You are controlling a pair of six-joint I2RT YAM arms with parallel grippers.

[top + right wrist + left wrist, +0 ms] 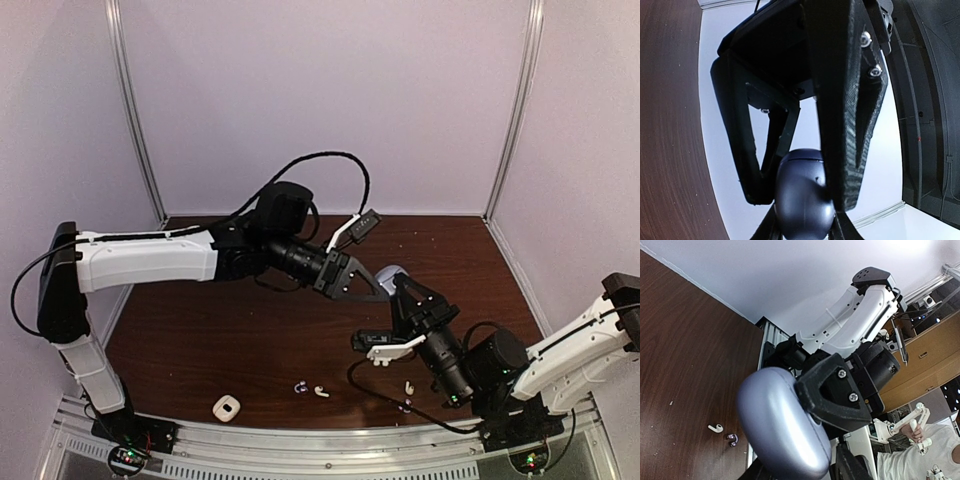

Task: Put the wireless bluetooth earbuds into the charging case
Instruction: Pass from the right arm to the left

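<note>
Front rail: four earbuds lie loose on the bench, all outside any case. A purple earbud lies just beside a white earbud near the middle. A second white earbud and a second purple earbud lie under the right arm.
White case: a small white case sits alone, well to the left of the earbuds.
Right jaws: clenched on the lavender charging case, which is held in the air above mid-bench, lid apparently closed.
Left jaws: they reach in from the left arm and straddle the same case. I cannot tell whether they press on it.
Key relation: the two arms meet nose to nose across the case, its long axis lying roughly crosswise between them. The earbuds lie below it and toward the rail, and the right arm is nearer the right-hand pair.
Judgement: the lid probably has to be opened before any earbud can go in.
Bench: dark wood grain, flat, with a few pale specks.
Room: plain pale walls on three sides.
</note>
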